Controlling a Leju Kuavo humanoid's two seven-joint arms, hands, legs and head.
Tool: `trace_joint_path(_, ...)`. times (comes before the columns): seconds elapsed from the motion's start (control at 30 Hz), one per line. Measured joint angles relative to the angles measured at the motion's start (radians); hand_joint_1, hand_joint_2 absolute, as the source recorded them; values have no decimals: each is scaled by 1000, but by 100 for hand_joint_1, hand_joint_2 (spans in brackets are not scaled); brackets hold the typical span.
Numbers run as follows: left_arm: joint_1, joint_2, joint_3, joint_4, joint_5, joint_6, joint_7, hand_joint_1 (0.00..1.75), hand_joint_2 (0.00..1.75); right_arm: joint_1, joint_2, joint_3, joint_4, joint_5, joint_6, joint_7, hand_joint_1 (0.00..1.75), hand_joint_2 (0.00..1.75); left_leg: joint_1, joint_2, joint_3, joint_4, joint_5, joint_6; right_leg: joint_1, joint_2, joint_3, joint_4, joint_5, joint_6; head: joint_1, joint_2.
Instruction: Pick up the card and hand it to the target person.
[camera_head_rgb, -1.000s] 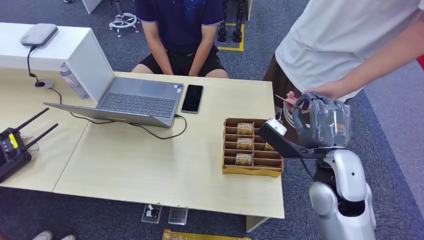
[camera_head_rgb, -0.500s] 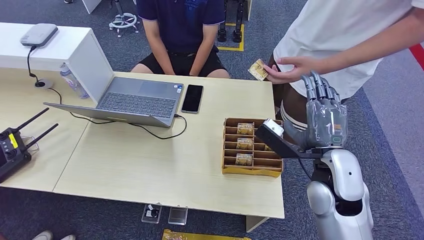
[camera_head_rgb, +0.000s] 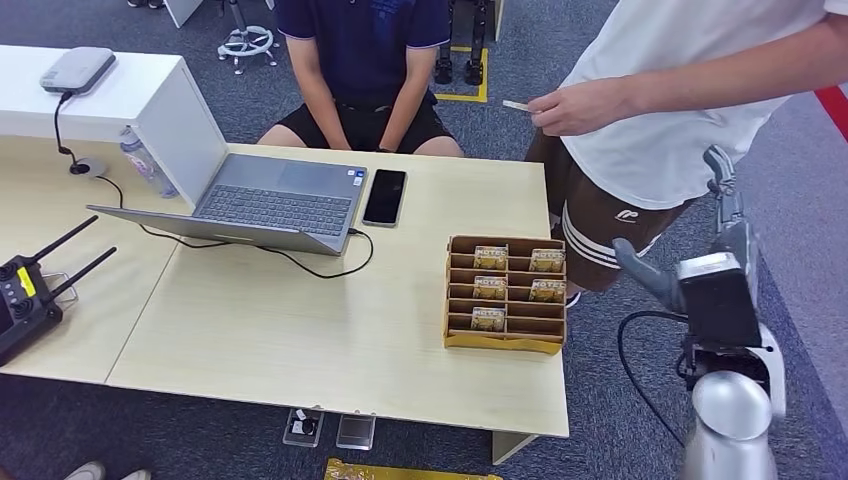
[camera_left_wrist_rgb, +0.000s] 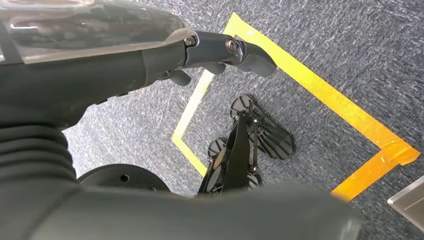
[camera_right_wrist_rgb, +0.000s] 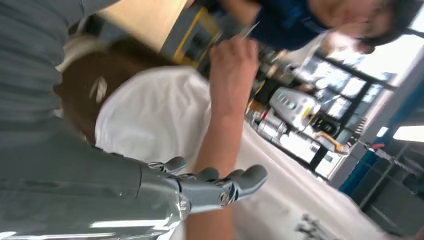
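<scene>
The card (camera_head_rgb: 516, 105) is now out of the right robot hand (camera_head_rgb: 700, 265) and sits pinched in the standing person's hand (camera_head_rgb: 575, 108), raised above the table's (camera_head_rgb: 300, 330) far corner. The right robot hand, now empty with fingers apart, has swung away to the table's right, clear of the card box (camera_head_rgb: 505, 295).

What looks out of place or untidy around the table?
On the floor in front of the table, two metal socket boxes are set in the carpet, and a strip of yellow-orange tape is stuck to the floor beside them. They look fixed in place. The card tray sits straight, and the laptop and phone lie neatly.
</scene>
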Motion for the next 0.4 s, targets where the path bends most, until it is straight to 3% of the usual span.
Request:
trace_joint_path(0.07, 0, 0, 0, 0, -1, 1, 2, 0, 0, 2, 1, -77, 64, -163, 61, -49, 0, 175, 0, 0, 0, 0, 0, 0, 0, 0, 0, 0, 0, 0, 0, 0)
trace_joint_path(0.13, -1, 0, 0, 1, 4, 5, 4, 0, 0, 2, 0, -145, 142, -242, 88, -82, 0, 175, 0, 0, 0, 0, 0, 0, 0, 0, 0, 0, 0, 0, 1, 0)
trace_joint_path(0.4, -3, -7, 1, 5, 19, 45, 2, 0, 0, -33, -31, -291, 482, -187, 5, -125, 0, 175, 0, 0, 0, 0, 0, 0, 0, 0, 0, 0, 0, 0, -1, 0)
